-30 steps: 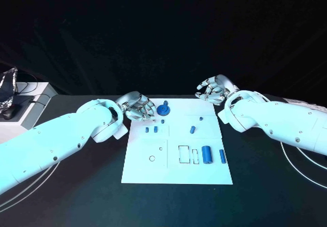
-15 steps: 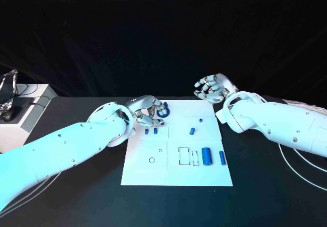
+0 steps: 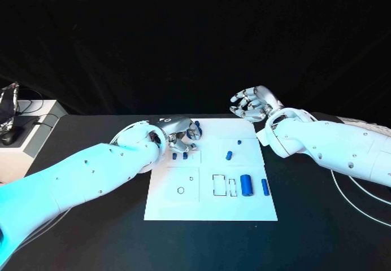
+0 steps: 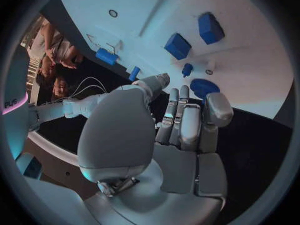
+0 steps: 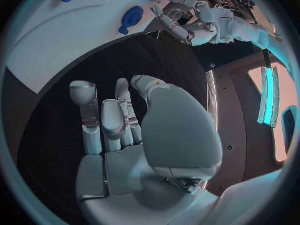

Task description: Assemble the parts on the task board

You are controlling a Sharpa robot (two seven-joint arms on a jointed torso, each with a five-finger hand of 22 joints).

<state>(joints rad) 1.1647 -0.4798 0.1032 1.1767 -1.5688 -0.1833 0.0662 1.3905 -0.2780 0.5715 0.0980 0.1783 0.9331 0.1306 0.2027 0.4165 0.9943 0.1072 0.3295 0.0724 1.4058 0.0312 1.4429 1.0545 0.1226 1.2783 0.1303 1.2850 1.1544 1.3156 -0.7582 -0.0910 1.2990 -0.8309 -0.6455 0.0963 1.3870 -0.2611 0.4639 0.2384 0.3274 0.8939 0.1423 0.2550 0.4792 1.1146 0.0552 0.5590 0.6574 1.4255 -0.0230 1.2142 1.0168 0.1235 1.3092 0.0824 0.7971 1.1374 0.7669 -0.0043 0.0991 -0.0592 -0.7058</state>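
Left hand point(image 3: 181, 131): over the task board's far-left corner, about eleven o'clock from the board's middle; fingers point(image 4: 187, 122) curled together, nothing in them, tips just above the round blue part point(image 4: 204, 88).
Right hand point(image 3: 254, 105): up off the board at one o'clock, over the black table point(image 3: 326, 226); fingers point(image 5: 103, 120) half-curled and apart, grasping nothing.
Task board point(image 3: 210, 203): white plate, at the table's far edge, midway across, long side running away from the robot.
Round blue part: at the far-left corner, mostly hidden under the left hand in the head view.
Two small blue blocks point(image 3: 179, 156): side by side, just nearer than the left hand, at ten o'clock.
Small blue peg point(image 3: 230, 154): near the board's middle, lying tilted.
Blue cylinder point(image 3: 246, 185): at four o'clock, with a thinner blue pin point(image 3: 265, 187) beside it.
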